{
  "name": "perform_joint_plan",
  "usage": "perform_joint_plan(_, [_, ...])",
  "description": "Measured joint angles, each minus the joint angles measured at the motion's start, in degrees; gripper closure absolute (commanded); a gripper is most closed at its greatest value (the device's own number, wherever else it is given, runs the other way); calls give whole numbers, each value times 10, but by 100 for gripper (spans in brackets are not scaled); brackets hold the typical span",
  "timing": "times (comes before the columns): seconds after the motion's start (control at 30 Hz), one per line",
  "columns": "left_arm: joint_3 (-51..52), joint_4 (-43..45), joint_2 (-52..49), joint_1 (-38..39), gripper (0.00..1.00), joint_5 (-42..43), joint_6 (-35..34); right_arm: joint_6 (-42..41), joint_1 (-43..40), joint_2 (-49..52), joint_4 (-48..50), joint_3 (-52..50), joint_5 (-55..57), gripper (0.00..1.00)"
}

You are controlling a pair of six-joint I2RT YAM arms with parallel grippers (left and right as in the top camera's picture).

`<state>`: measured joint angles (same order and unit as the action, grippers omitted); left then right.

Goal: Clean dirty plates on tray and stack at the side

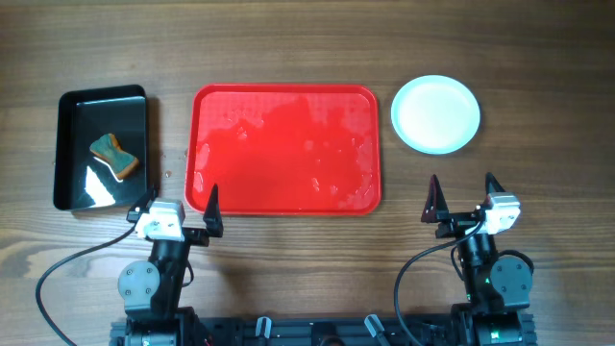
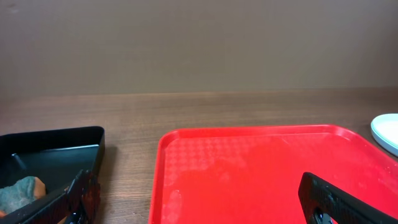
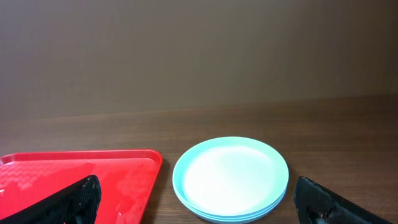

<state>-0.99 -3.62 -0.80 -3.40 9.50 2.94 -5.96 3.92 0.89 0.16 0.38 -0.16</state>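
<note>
The red tray (image 1: pixel 285 149) lies in the middle of the table with nothing on it but wet smears; it also shows in the left wrist view (image 2: pixel 261 174) and the right wrist view (image 3: pixel 74 174). The pale blue-white plates (image 1: pixel 435 113) sit stacked on the wood right of the tray; the right wrist view (image 3: pixel 231 178) shows three rims, the top plate clean. My left gripper (image 1: pixel 179 204) is open and empty near the tray's front left corner. My right gripper (image 1: pixel 463 196) is open and empty in front of the stack, apart from it.
A glossy black tray (image 1: pixel 102 147) stands left of the red tray and holds a green-and-orange sponge (image 1: pixel 114 156); the sponge shows partly in the left wrist view (image 2: pixel 18 191). Cables run from both grippers toward the table's front edge.
</note>
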Motion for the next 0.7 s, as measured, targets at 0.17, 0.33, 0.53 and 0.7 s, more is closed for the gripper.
perform_joint_plan(0.17, [0,0,0,0,0,-1,0,0,0,0,0,0,0,0])
perform_joint_plan(0.33, [0,-6,0,0,0,-30,-24,0,0,0,0,0,0,0])
perform_joint_plan(0.53, [0,-6,0,0,0,-43,-39,0,0,0,0,0,0,0])
perform_joint_plan(0.7, [0,-6,0,0,0,-46,-41,0,0,0,0,0,0,0])
